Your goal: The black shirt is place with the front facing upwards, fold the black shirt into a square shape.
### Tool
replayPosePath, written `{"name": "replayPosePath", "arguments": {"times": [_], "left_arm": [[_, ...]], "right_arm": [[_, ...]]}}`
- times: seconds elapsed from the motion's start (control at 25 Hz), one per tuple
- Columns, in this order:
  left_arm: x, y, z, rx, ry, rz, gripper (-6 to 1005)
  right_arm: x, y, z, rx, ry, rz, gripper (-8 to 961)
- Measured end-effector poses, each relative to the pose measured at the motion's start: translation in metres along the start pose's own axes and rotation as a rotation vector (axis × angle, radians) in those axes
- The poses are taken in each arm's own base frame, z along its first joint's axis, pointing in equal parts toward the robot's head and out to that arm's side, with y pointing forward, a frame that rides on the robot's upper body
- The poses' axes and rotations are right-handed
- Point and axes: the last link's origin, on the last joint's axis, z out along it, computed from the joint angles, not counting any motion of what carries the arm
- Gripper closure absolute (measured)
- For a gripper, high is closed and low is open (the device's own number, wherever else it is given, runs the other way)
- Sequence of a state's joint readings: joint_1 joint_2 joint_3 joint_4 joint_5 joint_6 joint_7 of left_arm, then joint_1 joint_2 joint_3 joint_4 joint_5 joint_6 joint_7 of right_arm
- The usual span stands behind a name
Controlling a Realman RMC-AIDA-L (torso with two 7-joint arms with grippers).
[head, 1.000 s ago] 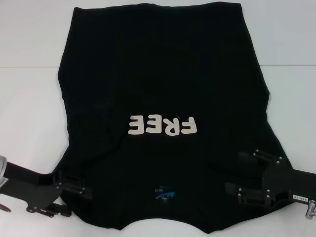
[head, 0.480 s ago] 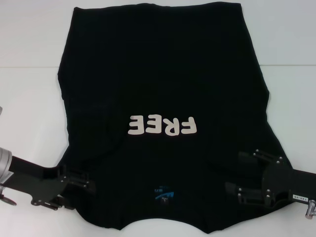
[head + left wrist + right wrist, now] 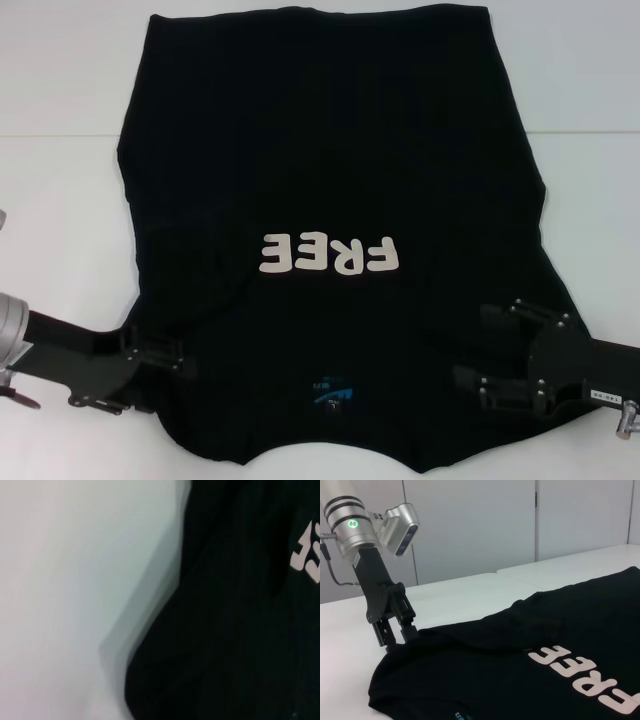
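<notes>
Shirt: black shirt (image 3: 330,180) spread flat, front up, filling frame centre on white bench (image 3: 60,150); lettering (image 3: 330,255) and neck label (image 3: 328,390) toward lower edge. Left gripper (image 3: 165,357) at lower-left shirt edge, right gripper (image 3: 490,350) over lower-right cloth; jaws open on both.
</notes>
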State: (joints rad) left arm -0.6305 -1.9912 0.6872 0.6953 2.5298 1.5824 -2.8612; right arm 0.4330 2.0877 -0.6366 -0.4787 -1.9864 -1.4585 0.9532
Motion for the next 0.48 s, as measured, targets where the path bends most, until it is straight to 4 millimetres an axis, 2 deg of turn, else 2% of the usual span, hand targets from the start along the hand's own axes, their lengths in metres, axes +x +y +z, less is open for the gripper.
{"name": "replayPosePath", "arguments": {"times": [0.48], "left_arm": [[0.0026,0.0011,0.0008,-0.004,0.018,0.011,279]], "right_arm": [[-0.0033,-0.0033,-0.0006,0.007,0.000,0.001,27]]}}
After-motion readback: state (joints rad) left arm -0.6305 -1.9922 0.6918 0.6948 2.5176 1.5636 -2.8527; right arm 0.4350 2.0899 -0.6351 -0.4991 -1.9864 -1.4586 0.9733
